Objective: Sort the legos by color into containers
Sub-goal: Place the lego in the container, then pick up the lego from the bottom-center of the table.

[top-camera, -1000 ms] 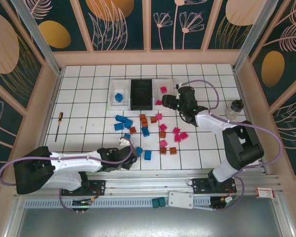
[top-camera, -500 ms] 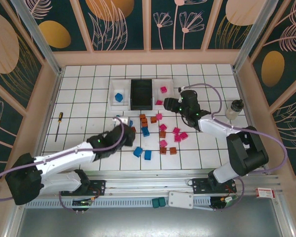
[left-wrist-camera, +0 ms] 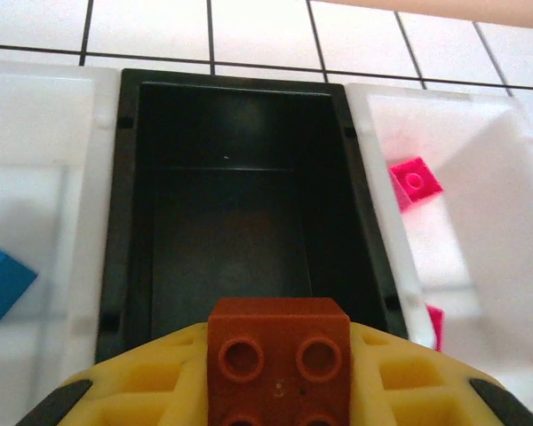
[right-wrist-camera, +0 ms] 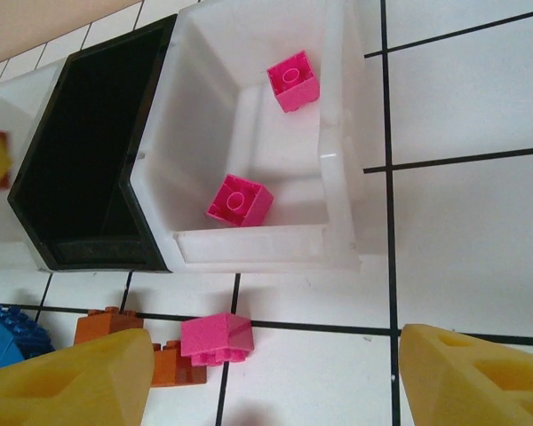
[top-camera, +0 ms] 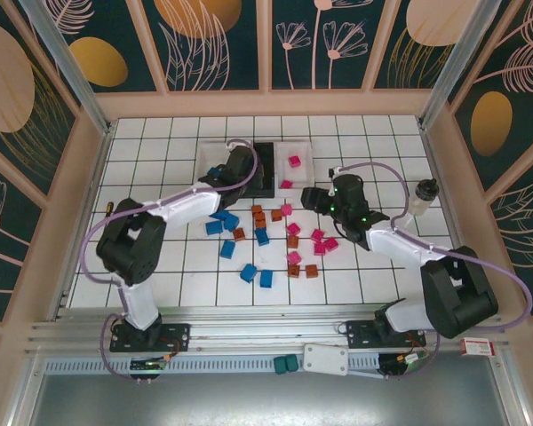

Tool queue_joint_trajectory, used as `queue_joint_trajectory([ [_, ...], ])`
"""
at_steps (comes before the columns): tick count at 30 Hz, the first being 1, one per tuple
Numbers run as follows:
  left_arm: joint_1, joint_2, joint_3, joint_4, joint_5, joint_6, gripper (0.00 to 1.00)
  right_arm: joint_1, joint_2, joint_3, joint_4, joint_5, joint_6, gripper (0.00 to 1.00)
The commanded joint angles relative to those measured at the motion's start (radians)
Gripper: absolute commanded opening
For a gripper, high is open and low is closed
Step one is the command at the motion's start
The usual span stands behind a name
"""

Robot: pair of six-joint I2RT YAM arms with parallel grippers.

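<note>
Left tool (top-camera: 241,164) clamps brown lego (left-wrist-camera: 278,351) over black bin (left-wrist-camera: 114,213); right tool (right-wrist-camera: 271,377) apart.

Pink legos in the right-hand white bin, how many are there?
2. One pink lego lies near the middle; the other sits on the floor by the white bin's near end wall. None seems hidden.

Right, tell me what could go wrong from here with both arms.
1. The left gripper holds the brown brick over about the middle of the black bin. Released now, it should fall inside.
2. The right gripper hangs open over a pink brick lying close beside brown bricks on the table. Closing could catch or push a brown one too.
</note>
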Motion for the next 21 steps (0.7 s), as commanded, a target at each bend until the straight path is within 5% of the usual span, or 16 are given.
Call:
queue_joint_trajectory([
  [1, 0.022, 0.073, 0.091, -0.023, 0.015, 0.012, 0.36, 0.006, -0.053, -0.03, -0.005, 0.01, 0.011, 0.74],
  [3, 0.026, 0.102, 0.133, -0.032, 0.018, 0.014, 0.53, 0.01, -0.073, -0.047, -0.007, -0.004, 0.012, 0.74],
  [8, 0.026, 0.07, 0.174, -0.038, 0.051, 0.008, 0.71, 0.022, -0.115, -0.084, -0.006, -0.066, 0.003, 0.74],
  [14, 0.026, -0.153, -0.01, 0.061, 0.146, -0.043, 0.98, 0.129, -0.125, -0.086, -0.029, -0.21, -0.093, 0.74],
  [21, 0.022, -0.461, -0.363, 0.101, 0.15, -0.103, 0.99, 0.398, -0.018, -0.004, -0.144, -0.169, -0.222, 0.73],
])
